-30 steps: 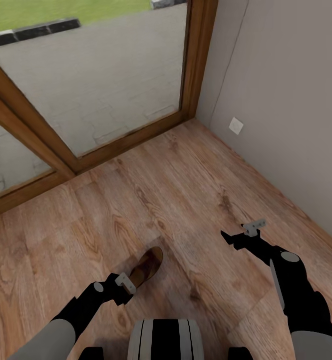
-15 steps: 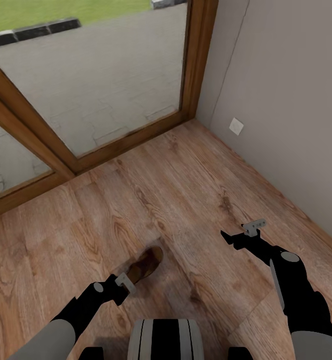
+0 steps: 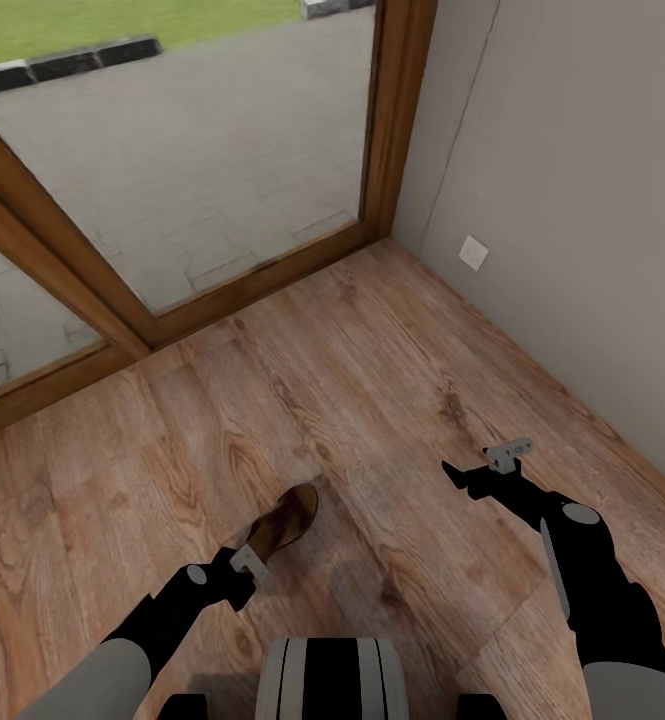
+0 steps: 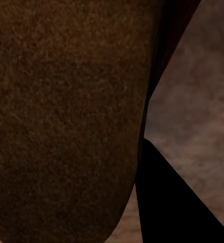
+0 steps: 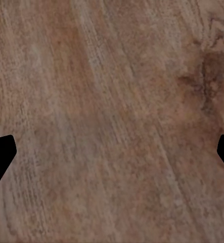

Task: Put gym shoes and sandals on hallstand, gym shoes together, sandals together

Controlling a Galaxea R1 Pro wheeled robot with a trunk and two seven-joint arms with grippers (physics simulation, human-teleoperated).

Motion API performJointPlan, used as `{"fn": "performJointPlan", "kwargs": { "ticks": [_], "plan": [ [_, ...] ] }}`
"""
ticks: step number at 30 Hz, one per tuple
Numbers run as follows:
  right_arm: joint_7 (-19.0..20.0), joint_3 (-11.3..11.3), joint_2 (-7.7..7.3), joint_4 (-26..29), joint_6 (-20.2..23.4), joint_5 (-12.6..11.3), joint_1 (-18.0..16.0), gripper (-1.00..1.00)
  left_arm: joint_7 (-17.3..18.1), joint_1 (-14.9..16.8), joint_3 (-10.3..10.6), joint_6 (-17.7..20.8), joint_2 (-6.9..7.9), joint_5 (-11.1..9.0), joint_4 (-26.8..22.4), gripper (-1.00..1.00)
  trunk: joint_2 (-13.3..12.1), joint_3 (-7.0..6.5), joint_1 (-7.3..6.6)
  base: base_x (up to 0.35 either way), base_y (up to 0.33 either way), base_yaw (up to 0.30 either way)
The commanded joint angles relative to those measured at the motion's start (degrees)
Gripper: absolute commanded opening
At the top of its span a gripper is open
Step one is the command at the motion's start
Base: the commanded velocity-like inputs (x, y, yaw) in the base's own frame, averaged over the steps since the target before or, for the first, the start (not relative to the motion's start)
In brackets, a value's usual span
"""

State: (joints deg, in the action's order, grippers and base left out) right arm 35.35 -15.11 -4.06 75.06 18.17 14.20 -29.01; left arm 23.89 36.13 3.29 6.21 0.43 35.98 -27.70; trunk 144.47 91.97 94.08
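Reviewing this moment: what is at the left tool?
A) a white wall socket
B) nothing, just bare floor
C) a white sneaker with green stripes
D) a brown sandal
D: in the head view a brown sandal sits right at the left tool above the floor, and its brown surface looms close in the left wrist view.

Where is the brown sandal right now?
In the head view the sandal is low and left of middle, at the left tool, over the wood floor.
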Motion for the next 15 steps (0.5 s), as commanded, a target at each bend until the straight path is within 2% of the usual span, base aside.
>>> {"fn": "performJointPlan", "kwargs": {
  "ticks": [1,15],
  "plan": [
    [0.4,-0.1,0.02,0.1,0.2,0.4,0.0,1.0,0.1,0.0,0.2,0.2,0.07,0.7,-0.2,-1.0,0.0,0.03,0.0,0.0,0.0,0.0],
    [0.4,0.0,0.02,0.1,0.2,0.4,0.0,1.0,0.1,0.0,0.2,0.2,0.09,0.7,-0.2,-1.0,0.0,0.03,0.0,0.0,0.0,0.0]
  ]
}}
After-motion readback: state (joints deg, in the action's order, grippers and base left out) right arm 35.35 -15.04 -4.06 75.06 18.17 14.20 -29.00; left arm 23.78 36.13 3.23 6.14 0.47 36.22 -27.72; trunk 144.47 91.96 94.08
